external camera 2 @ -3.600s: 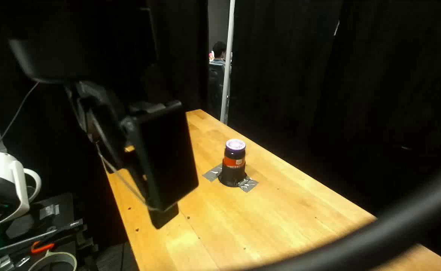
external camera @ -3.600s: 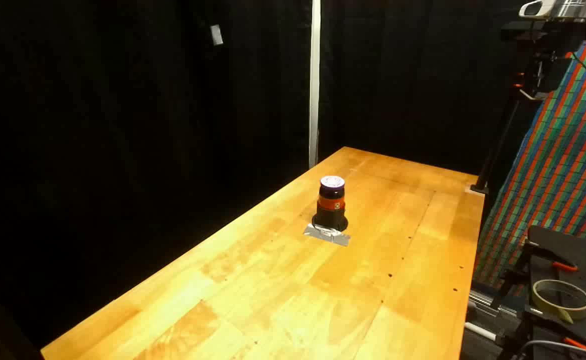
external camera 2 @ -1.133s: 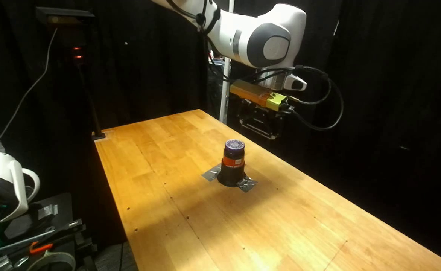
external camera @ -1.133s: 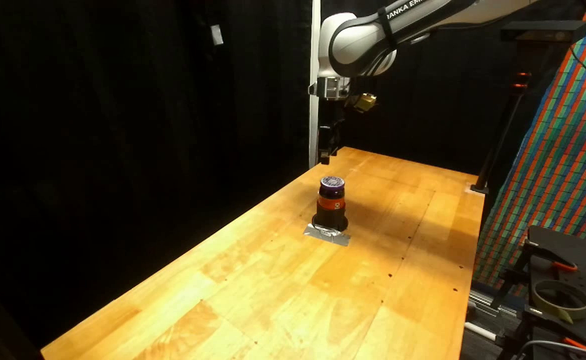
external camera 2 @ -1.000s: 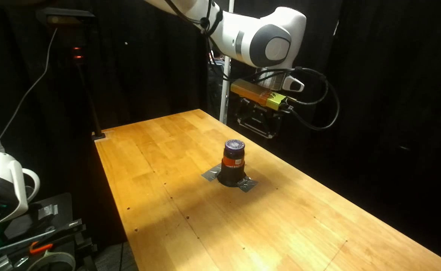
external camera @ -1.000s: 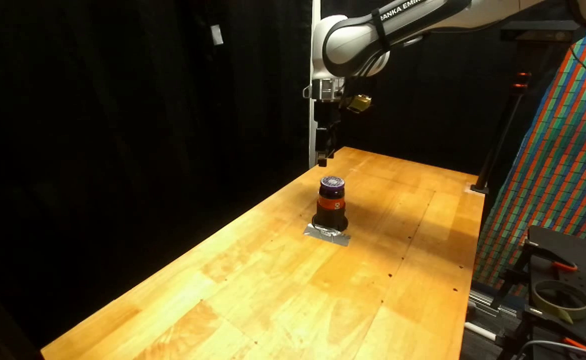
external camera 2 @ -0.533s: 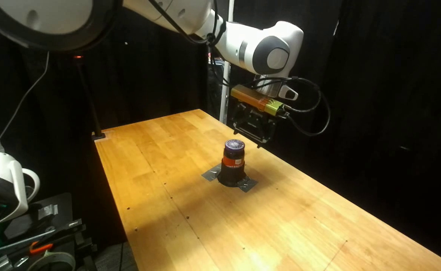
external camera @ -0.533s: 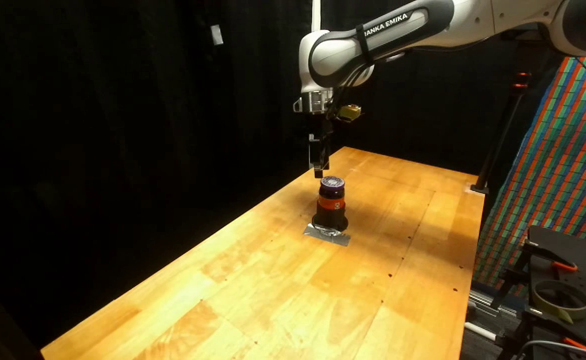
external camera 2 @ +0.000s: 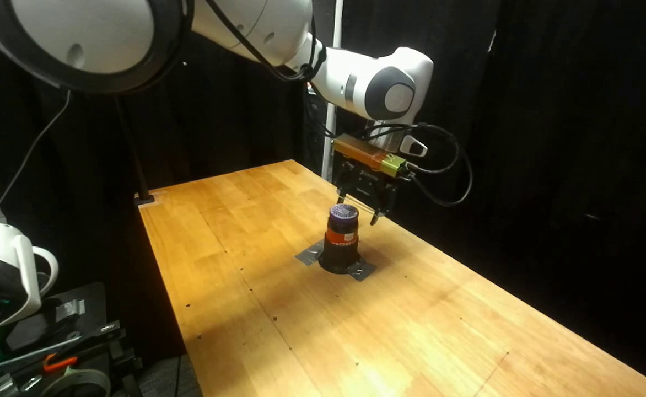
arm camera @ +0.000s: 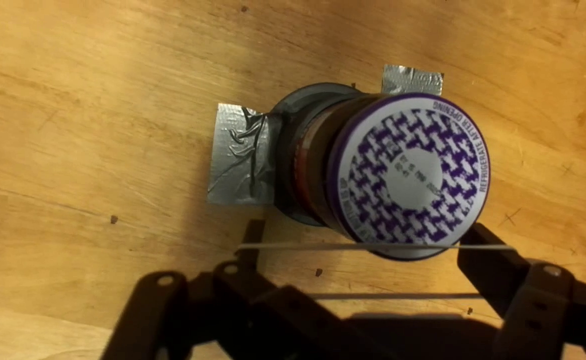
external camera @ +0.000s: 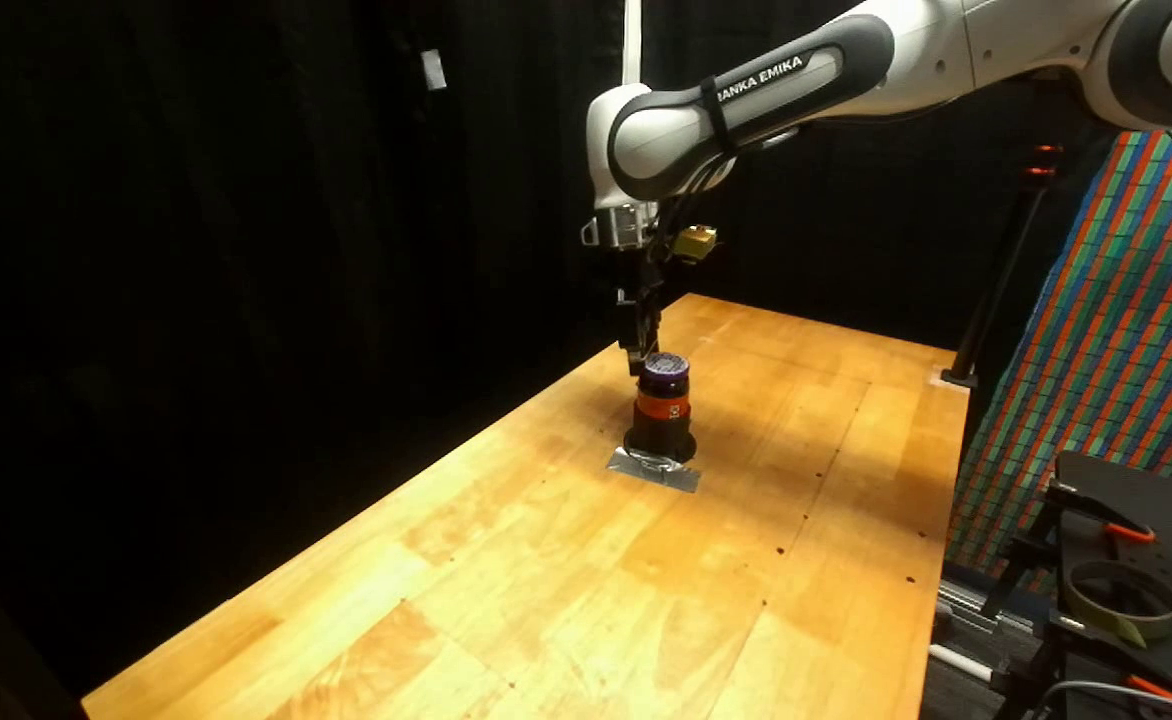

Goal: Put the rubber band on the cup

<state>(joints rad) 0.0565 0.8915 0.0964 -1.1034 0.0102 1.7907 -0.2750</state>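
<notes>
hand [arm camera: 365,236] now lower, spread, rubber band [arm camera: 318,246] stretched across it, cup [external camera 2: 341,238] just beside

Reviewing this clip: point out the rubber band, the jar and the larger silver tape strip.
Rubber band [arm camera: 313,246]: in the wrist view, on its upper strand.
Jar [external camera 2: 340,237]: in an exterior view, on its orange label.
Larger silver tape strip [arm camera: 239,157]: in the wrist view, on its creased middle.

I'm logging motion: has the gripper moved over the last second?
Yes: in an exterior view the gripper moved lower and slightly left in the picture, judged against the silver tape.
</notes>
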